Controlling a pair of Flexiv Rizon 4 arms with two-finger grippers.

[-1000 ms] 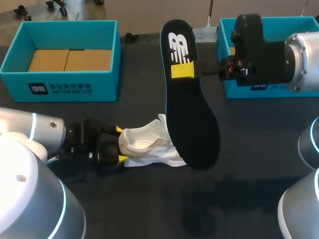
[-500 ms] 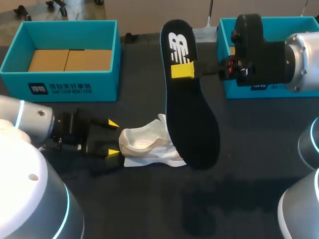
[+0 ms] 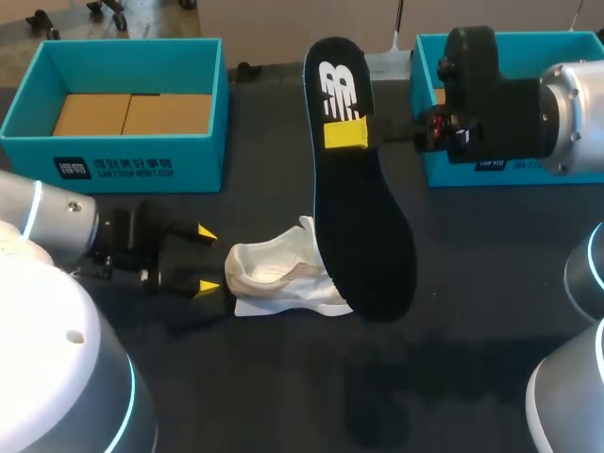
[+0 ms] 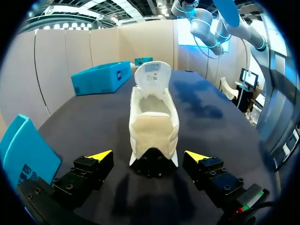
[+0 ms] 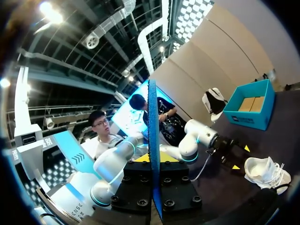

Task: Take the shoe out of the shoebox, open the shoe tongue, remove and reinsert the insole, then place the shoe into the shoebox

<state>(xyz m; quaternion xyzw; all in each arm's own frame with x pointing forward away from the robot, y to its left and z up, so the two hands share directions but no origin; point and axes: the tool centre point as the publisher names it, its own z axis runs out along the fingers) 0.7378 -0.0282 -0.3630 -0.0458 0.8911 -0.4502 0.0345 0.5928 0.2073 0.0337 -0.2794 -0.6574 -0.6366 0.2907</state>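
A white shoe [image 3: 283, 276] stands upright on the dark table, heel toward my left gripper [image 3: 205, 260]. That gripper stands open a little short of the heel, touching nothing. In the left wrist view the shoe [image 4: 153, 119] is just ahead of the open left gripper [image 4: 149, 157], its tongue raised at the far end. My right gripper [image 3: 345, 135] is shut on the long black insole [image 3: 363, 217] and holds it in the air above the shoe's toe end. The right wrist view shows the insole [image 5: 153, 136] edge-on between the right gripper's [image 5: 153, 160] fingers, and the shoe [image 5: 267, 171] far below.
A teal shoebox [image 3: 203, 165] with a cardboard floor stands at the back left. A second teal box [image 3: 528, 40] sits at the back right, partly behind my right arm. Dark tabletop [image 3: 283, 377] stretches in front of the shoe.
My left gripper has drawn back leftward from the shoe's heel, staying open. The right arm and the insole have not moved.
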